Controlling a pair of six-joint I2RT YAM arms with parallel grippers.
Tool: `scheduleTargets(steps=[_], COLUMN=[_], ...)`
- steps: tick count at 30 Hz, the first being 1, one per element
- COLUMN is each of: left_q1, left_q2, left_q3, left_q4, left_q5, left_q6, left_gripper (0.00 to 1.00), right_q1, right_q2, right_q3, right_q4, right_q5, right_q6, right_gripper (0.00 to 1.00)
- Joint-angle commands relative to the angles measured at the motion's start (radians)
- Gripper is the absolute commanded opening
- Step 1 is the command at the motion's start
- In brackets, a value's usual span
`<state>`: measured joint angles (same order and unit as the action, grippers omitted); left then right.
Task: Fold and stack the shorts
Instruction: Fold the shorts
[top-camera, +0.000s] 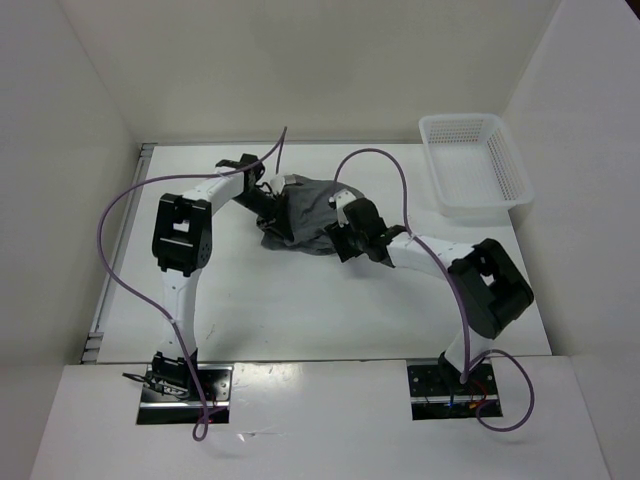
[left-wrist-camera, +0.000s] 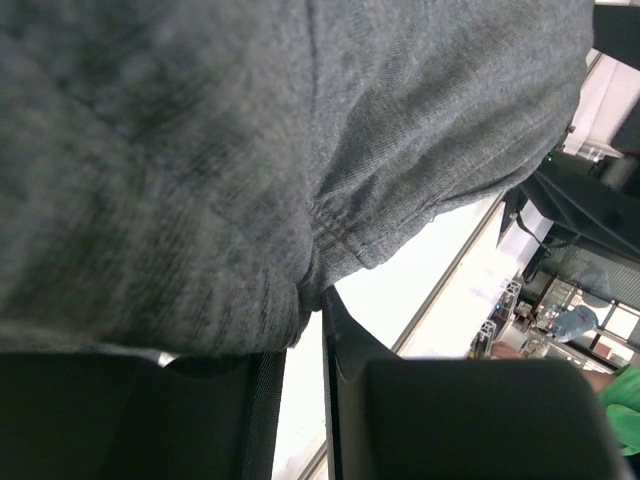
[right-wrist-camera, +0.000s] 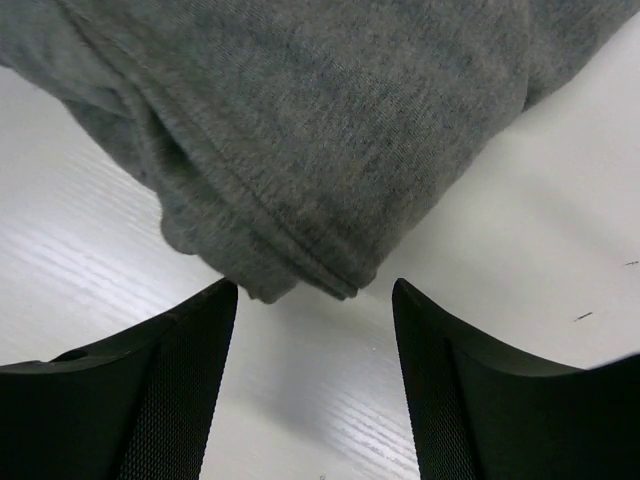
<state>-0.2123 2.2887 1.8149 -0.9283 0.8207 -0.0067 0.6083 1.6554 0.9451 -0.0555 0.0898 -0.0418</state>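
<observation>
The grey shorts (top-camera: 305, 210) lie crumpled in a heap at the middle of the table. My left gripper (top-camera: 262, 195) reaches into the heap's left side. In the left wrist view its jaws (left-wrist-camera: 315, 300) stand narrowly apart, with a fold of the shorts (left-wrist-camera: 250, 150) bunched between the fingertips and draped over the left finger. My right gripper (top-camera: 340, 242) sits low at the heap's right front. In the right wrist view it is open (right-wrist-camera: 315, 285), and the stitched hem of the shorts (right-wrist-camera: 320, 130) lies on the table just ahead of the tips, untouched.
A white mesh basket (top-camera: 480, 208) stands at the back right corner. Purple cables arc over both arms. White walls close in the table on the left, back and right.
</observation>
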Motion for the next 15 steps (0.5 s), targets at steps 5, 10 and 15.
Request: scheduleTargets(steps=[5, 10, 15], left_q1=[-0.004, -0.004, 0.005], left_q2=[-0.046, -0.055, -0.046], left_q3=[0.066, 0.087, 0.098], left_q4=[-0.049, -0.069, -0.089], left_q5=[0.051, 0.06, 0.069], left_q6=[0.007, 0.007, 0.007], left_gripper=[0.24, 0.24, 0.24], right_q1=[0.03, 0.048, 0.048], right_q2=[0.086, 0.104, 0.165], right_q3=[0.089, 0.149, 0.184], right_q4=[0.04, -0.007, -0.007], right_q5=[0.108, 0.094, 0.122], right_q6=[0.005, 0.068, 0.099], right_gripper=[0.68, 0.68, 0.45])
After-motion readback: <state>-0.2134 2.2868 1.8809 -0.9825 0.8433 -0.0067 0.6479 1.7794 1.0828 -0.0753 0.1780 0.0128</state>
